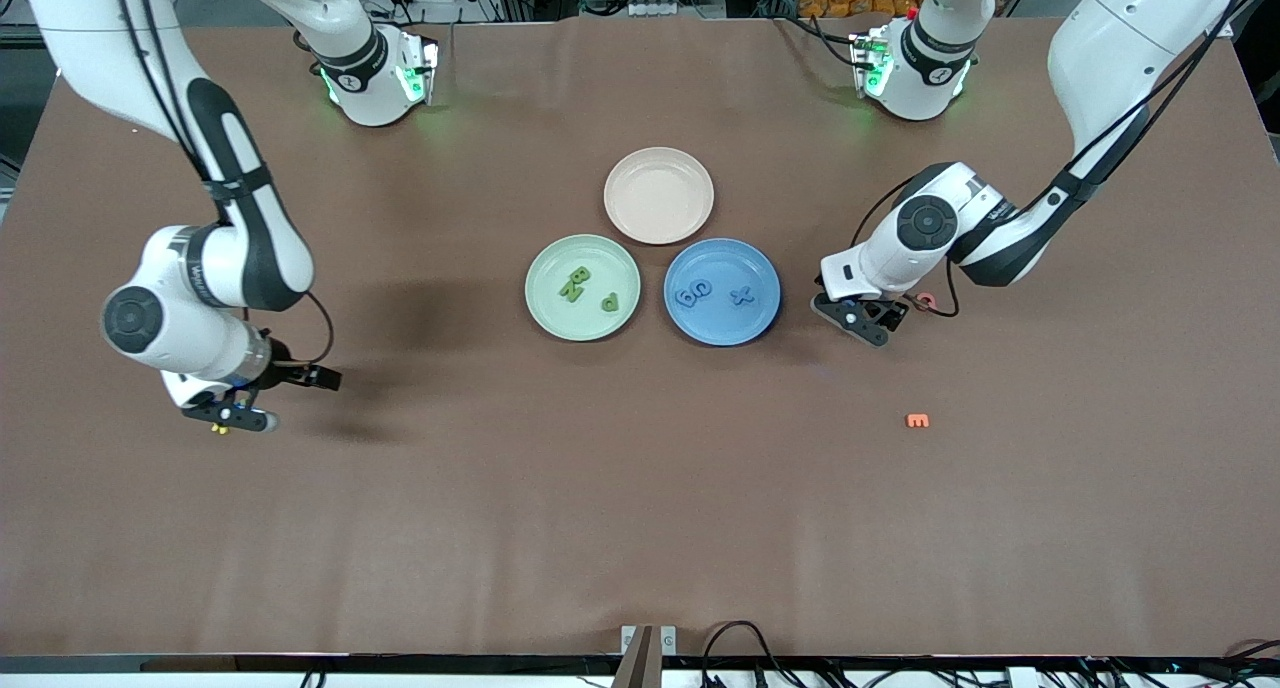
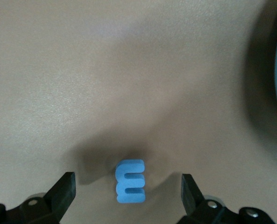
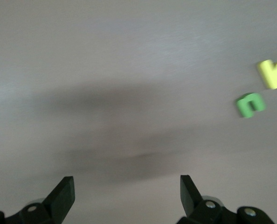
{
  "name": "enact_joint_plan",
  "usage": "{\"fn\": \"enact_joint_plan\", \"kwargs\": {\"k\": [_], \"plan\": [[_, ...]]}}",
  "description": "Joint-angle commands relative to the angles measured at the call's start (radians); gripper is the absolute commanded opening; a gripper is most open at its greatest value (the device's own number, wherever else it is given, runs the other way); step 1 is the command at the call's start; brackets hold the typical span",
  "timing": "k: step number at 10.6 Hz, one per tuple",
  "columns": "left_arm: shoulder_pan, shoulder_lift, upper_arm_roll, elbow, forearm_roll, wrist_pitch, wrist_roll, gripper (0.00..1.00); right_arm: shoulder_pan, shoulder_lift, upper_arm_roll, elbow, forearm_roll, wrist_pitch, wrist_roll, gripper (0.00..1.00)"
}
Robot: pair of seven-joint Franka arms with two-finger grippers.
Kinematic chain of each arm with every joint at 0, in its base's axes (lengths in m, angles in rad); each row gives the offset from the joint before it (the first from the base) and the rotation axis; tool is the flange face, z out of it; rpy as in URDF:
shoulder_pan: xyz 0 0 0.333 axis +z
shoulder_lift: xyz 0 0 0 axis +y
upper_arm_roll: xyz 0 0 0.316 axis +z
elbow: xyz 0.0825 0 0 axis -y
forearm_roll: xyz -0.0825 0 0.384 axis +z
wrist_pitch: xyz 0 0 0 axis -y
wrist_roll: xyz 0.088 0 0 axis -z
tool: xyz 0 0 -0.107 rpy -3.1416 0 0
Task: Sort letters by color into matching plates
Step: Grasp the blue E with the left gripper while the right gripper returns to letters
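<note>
Readable only as the foam shapes themselves: "m" on the blue letter (image 2: 130,181) on the table; "n" on the green letter (image 3: 250,104), "k" on the yellow letter (image 3: 273,73) just beside it. In the green plate (image 1: 545,313), "P" (image 1: 609,303) legible; in the blue plate (image 1: 722,330), "X" (image 1: 741,295). Orange letter (image 1: 917,421) reads "m".

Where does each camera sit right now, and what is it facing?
Front view: high across the table, facing both arms, the green plate and blue plate.
Left wrist view: on the left arm, looking down past the open left gripper at a blue m.
Right wrist view: past the open right gripper at a green n.
Shared: the blue plate's rim also shows in the left wrist view.
</note>
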Motion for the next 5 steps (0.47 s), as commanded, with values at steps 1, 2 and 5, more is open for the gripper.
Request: {"fn": "enact_joint_plan", "kwargs": {"k": [1,2,5], "plan": [[-0.042,0.014,0.032,0.025,0.036,0.007,-0.033,1.0,-0.113,0.035,0.018,0.057,-0.018,0.001,-0.111,1.0],[-0.042,0.014,0.033,0.026,0.036,0.007,-0.034,1.0,-0.143,0.064,0.018,0.08,-0.02,0.004,-0.142,1.0],[-0.039,0.023,0.033,0.026,0.036,0.007,-0.086,0.62,-0.192,0.136,0.018,0.138,-0.021,0.047,-0.189,1.0]]}}
